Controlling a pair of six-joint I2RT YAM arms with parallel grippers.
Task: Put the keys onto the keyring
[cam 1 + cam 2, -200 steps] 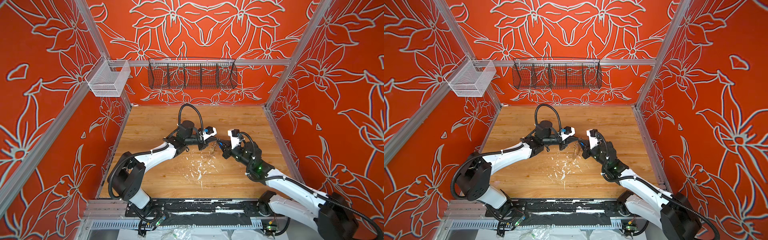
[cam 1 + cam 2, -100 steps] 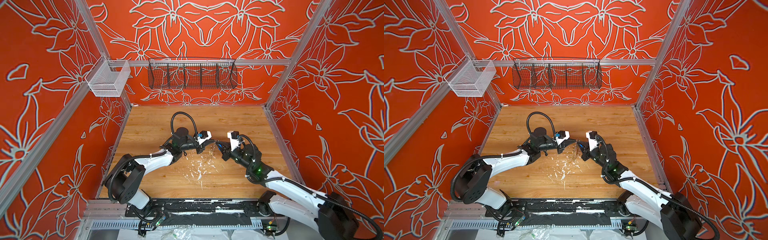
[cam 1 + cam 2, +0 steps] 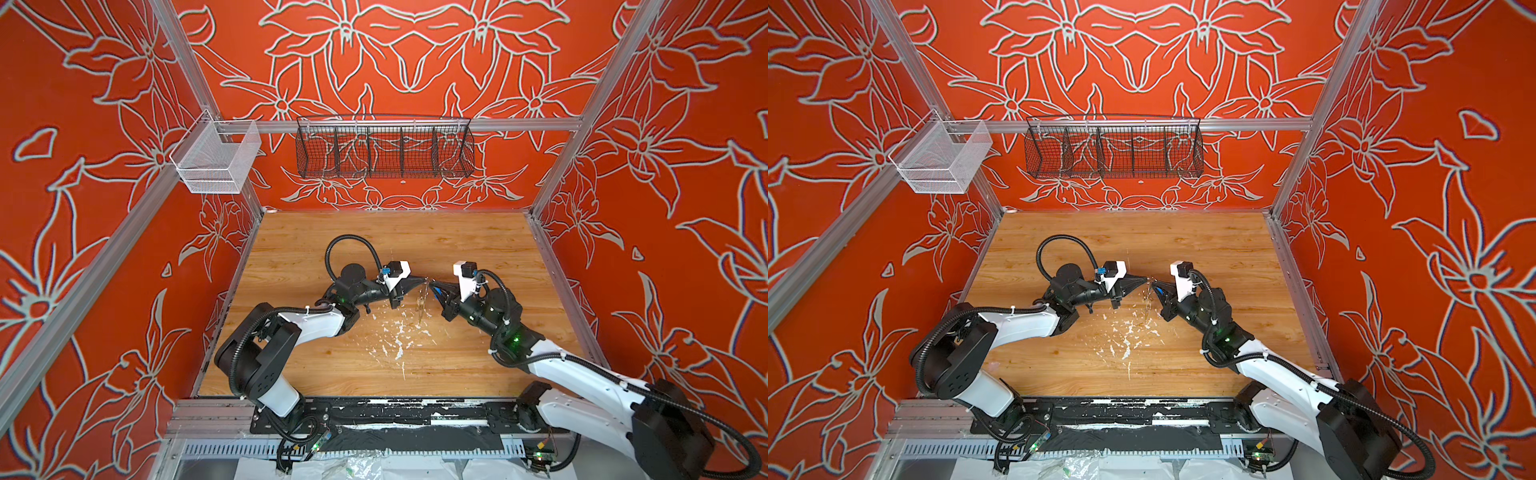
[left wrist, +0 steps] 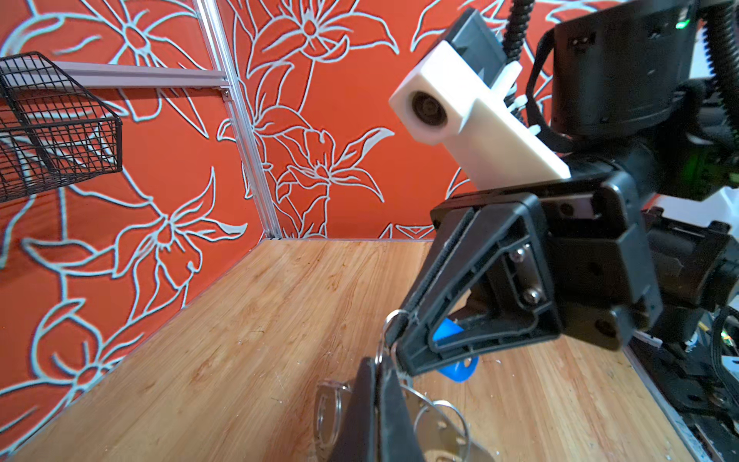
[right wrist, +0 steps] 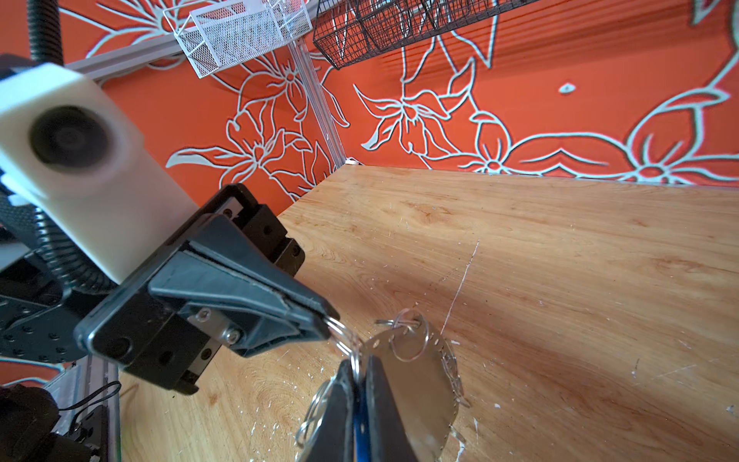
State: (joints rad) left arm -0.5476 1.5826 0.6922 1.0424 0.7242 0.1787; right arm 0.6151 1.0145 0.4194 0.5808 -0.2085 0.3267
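We see the left fingers point(image 5: 248, 288) pinched shut on a wire loop point(image 5: 340, 332) of the keyring point(image 5: 424, 384), whose flat plate hangs below it, edge down, over the bench point(image 5: 560, 280). The right fingers point(image 4: 416, 352) meet them tip to tip, closed on a wire ring and a blue tag point(image 4: 456, 370). White flecks point(image 3: 395, 336) lie on the bench beneath; a black wire basket point(image 3: 384, 153) hangs on the back wall

Light wooden plank desk point(image 3: 374, 232) boxed in by orange walls printed with white flower outlines point(image 3: 395, 54).
Above the desk's far edge, a long black wire basket with dividers point(image 3: 384, 147) hangs on a silver aluminium rail point(image 3: 519, 124). A small white mesh basket point(image 3: 216, 160) hangs above the desk's far left corner. White flecks and scratches point(image 3: 395, 336) dot the desk's middle.
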